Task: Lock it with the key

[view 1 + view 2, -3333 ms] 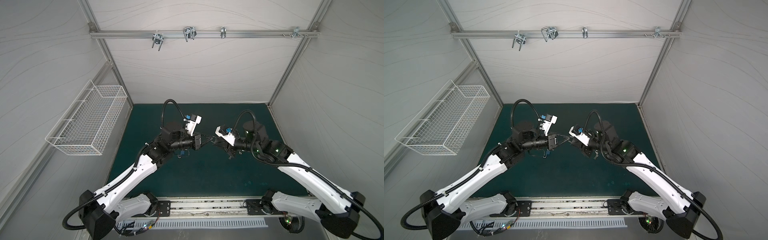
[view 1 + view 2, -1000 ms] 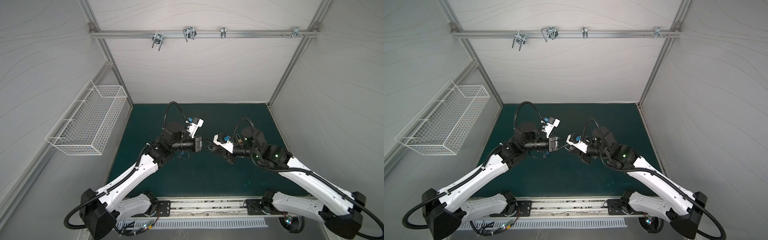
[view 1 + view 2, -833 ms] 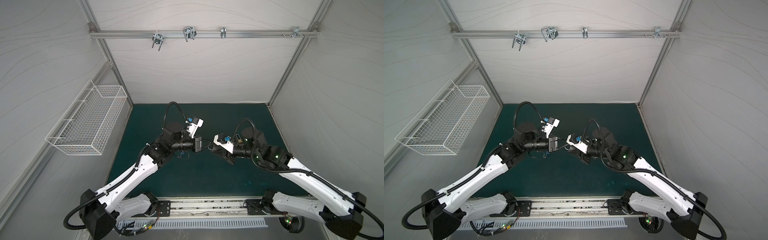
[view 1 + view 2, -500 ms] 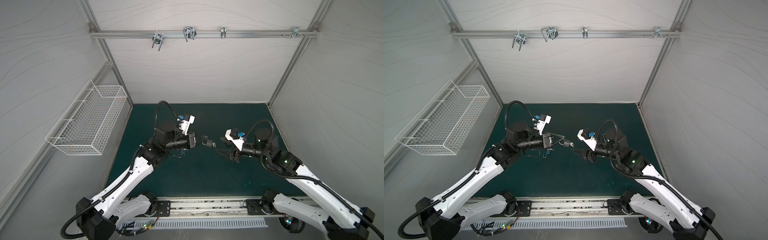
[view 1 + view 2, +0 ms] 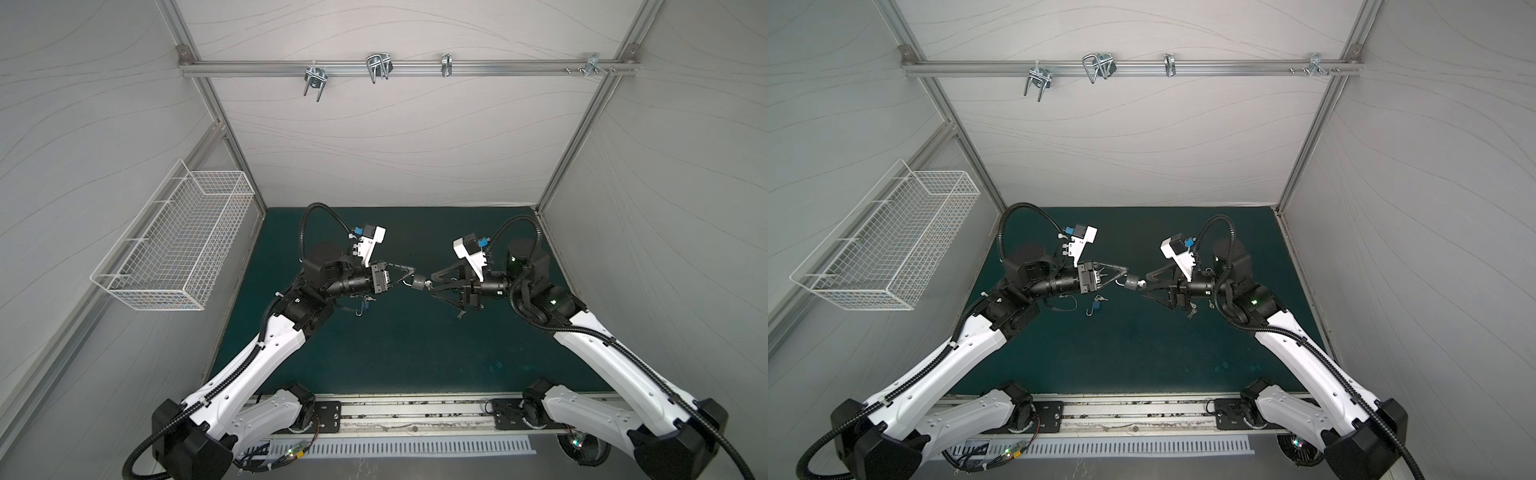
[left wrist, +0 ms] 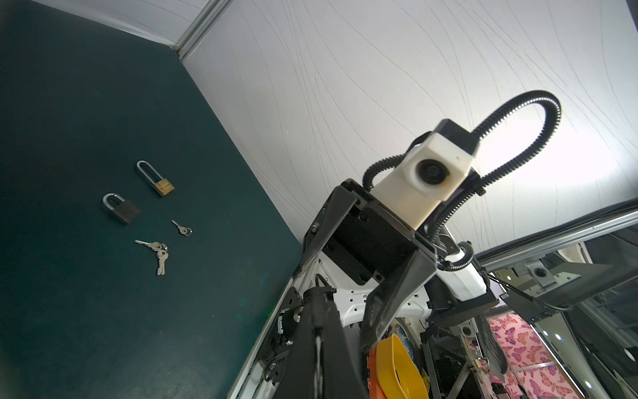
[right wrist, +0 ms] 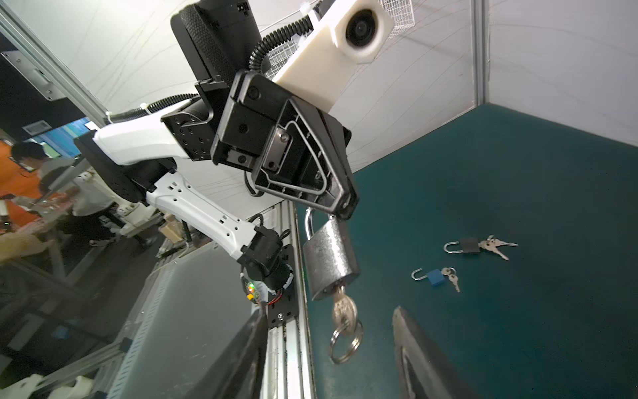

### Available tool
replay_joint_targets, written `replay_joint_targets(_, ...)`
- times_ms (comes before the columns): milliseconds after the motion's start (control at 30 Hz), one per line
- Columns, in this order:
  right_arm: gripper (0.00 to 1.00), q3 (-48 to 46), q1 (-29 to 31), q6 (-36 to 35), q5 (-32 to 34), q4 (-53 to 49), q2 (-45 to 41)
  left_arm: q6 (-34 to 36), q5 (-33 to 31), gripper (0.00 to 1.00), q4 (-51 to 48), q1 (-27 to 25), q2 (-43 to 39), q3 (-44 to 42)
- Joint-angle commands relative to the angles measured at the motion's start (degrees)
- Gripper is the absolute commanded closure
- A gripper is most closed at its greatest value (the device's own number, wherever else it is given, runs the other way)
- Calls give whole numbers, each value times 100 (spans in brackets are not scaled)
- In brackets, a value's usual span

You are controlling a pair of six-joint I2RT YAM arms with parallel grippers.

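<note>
left gripper (image 7: 340, 207) clenched on the padlock (image 7: 329, 262) by its shackle, midair between arms. right gripper (image 5: 433, 284) released, jaws astride the key (image 7: 343, 309) seated in it. i judge padlock heavy, slick, free to swing; i'd pinch the key's flat head.

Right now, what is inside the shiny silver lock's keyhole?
A key is in the silver lock, with its head and ring hanging out. Its blade is hidden inside the lock body, so how deep it goes is unseen.
</note>
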Motion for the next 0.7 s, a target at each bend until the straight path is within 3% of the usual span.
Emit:
replay_joint_targets(0,45,221,-31,299,-460,156,113,-59,289,100,487,19,-139,151)
replay_joint_targets(267,70,319,-33,505,-836,165,262,7,242,100,425,16,-156,170)
replay_joint_targets(667,88,272,-131,693,-944,60,274,85,157,100,344,22,-208,181)
